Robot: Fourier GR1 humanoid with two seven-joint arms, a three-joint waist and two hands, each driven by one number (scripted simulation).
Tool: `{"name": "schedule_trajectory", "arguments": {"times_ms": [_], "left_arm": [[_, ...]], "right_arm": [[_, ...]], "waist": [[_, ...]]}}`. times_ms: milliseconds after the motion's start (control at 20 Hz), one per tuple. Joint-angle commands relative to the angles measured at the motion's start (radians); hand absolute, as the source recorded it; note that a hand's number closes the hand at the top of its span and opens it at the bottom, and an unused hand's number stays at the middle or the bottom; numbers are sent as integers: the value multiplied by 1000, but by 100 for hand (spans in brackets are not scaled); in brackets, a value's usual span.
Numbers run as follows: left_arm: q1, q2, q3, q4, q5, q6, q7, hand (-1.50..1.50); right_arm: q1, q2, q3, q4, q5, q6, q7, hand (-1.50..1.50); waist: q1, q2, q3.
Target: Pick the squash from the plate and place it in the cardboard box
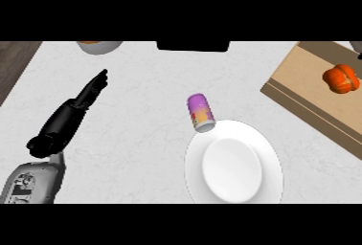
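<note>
An orange squash [341,79] lies inside the cardboard box [308,91] at the right edge of the counter. The white plate [234,162] in the lower middle holds nothing. My left hand [78,106] shows at the left, fingers straight and pointing up toward the far side, open and holding nothing. It is far from both the plate and the box. My right hand just shows at the upper right edge.
A purple and orange can [200,112] lies on its side just beyond the plate's far rim. A bowl [99,46] sits at the far left edge and a black object [193,46] at the far middle. Dark wood floor shows past the counter's left edge.
</note>
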Motion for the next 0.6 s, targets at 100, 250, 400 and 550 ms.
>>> {"name": "schedule_trajectory", "arguments": {"times_ms": [100,250,400,550], "left_arm": [[-40,-20,7,34,-12,26,14,0],[-7,-3,13,6,-10,16,12,0],[-37,-18,4,29,-19,29,13,0],[-7,-18,3,11,-5,16,14,0]], "right_arm": [[-20,-16,28,138,2,23,-221,-150],[-47,-43,-43,139,-72,33,-299,-150],[-102,4,-223,160,-248,29,-306,-150],[-121,-6,-419,240,-424,64,-262,-150]], "waist": [[-10,-2,0],[-13,-8,0],[-21,-5,3],[-17,-7,5]]}}
